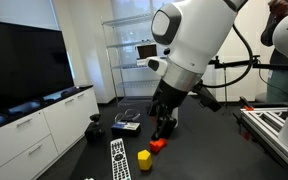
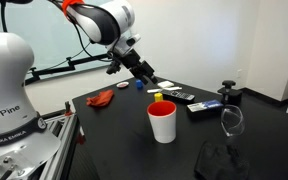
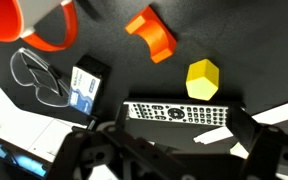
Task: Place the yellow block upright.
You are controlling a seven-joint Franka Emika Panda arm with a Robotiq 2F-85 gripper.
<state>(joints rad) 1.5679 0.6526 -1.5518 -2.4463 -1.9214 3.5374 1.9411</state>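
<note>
The yellow block (image 3: pixel 202 78) lies on the black table just beyond the remote control (image 3: pixel 179 113). It also shows in both exterior views (image 1: pixel 144 158) (image 2: pixel 157 96). An orange-red block (image 3: pixel 151 32) lies a little past it, apart from it (image 1: pixel 157 145). My gripper (image 3: pixel 179 135) is open and empty. It hovers above the table, near the blocks, and touches nothing. In both exterior views the gripper (image 1: pixel 164 128) (image 2: pixel 147 78) hangs above the table, close to the blocks.
A white cup with a red inside (image 2: pixel 163 121) (image 3: pixel 44 25) stands on the table. A blue-and-white box (image 3: pixel 87 87) and a clear wire-like object (image 3: pixel 39 75) lie beside the remote. A black object (image 2: pixel 228 93) and a dark cloth (image 2: pixel 219 160) are also on the table.
</note>
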